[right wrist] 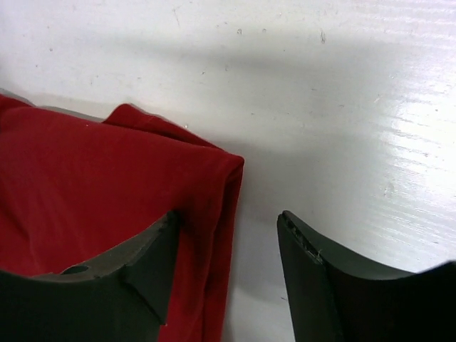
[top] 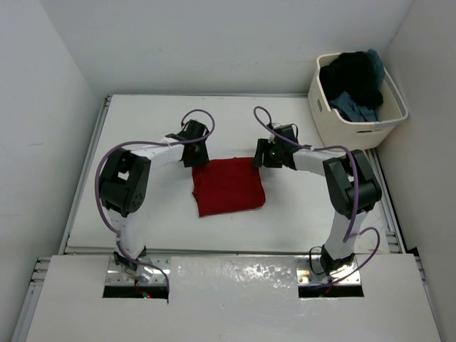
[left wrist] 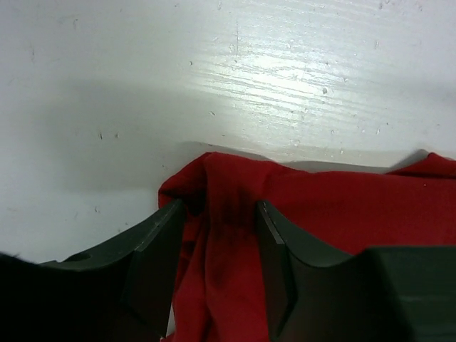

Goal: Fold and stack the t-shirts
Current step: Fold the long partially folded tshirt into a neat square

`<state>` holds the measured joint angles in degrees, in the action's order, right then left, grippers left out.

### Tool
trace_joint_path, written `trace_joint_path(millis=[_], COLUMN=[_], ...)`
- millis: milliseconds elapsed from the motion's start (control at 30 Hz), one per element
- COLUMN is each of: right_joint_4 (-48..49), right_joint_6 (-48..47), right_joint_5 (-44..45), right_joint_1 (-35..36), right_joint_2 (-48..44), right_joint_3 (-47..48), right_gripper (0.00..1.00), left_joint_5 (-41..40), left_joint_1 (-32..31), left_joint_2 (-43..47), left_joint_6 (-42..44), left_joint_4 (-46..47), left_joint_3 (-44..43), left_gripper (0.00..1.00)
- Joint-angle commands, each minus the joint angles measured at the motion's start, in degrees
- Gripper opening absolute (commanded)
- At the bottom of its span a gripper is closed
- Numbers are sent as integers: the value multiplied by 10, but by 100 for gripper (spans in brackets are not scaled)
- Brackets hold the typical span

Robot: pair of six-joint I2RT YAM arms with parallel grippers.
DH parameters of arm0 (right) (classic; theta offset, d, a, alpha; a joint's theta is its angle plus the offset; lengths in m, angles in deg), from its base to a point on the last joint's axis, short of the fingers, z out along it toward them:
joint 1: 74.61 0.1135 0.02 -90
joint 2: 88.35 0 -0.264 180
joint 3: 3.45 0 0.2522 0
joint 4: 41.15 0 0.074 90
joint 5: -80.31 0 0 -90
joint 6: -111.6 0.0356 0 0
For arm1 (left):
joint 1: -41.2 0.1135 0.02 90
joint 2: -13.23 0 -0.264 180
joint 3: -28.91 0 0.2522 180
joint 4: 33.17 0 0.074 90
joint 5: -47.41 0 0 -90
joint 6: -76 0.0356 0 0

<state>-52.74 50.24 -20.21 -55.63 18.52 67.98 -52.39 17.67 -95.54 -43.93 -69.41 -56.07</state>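
The red shirt (top: pixel 228 187) is laid flat, folded to a rough square, at the centre of the tabletop (top: pixel 299 214) in the top view. The left hand (top: pixel 191 158) is placed at the upper left corner of the red shirt, and the right hand (top: pixel 261 158) at its upper right corner; both hands are lowered to the cloth. In the left wrist view, a raised ridge of red cloth is seen between the two fingers (left wrist: pixel 160 246) of the left hand, and both inner faces are met by the cloth. The fingers are only partly drawn together, and it cannot be told whether the ridge is firmly pinched. In the right wrist view, the fingers (right wrist: pixel 306 263) of the right hand are spread. The doubled edge of the red shirt is set against the finger at the left of the frame, and bare tabletop is seen between that edge and the other finger, so no cloth is clamped there. A cream tub (top: pixel 356 130) is located at the upper right of the top view, beyond the tabletop's corner. It is filled with a heap of black cloth (top: pixel 353 75), and blue-grey cloth (top: pixel 350 107) is visible beneath and beside it.
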Motion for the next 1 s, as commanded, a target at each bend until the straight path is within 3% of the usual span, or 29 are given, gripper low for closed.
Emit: trace_joint_path(millis=[0, 233, 467, 633, 733, 867, 900, 967], right_joint_4=[41, 47, 42, 53, 53, 57, 57, 55], right_joint_6=[22, 28, 22, 32, 31, 32, 32, 30], right_joint_5=[-1, -13, -14, -17, -19, -19, -19, -20], right_joint_1=[1, 2, 1, 2, 1, 1, 2, 1], right_joint_2=[7, 12, -1, -3, -1, 2, 4, 6], right_joint_3=[27, 24, 18, 13, 15, 15, 16, 19], right_gripper=[55, 51, 49, 46, 44, 41, 40, 34], left_joint_5=[-7, -4, -28, -4, 20, 7, 9, 15], left_joint_1=[0, 0, 0, 0, -2, -2, -2, -3], left_joint_2=[-2, -20, 22, -12, -26, -29, -32, -36], left_joint_6=[2, 1, 1, 10, 5, 3, 3, 5], left_joint_4=[23, 15, -1, 13, 36, 59, 62, 60], left_joint_3=[-21, -46, -35, -34, -23, -24, -26, -37], left_gripper=[42, 42, 45, 42, 33, 28, 25, 7])
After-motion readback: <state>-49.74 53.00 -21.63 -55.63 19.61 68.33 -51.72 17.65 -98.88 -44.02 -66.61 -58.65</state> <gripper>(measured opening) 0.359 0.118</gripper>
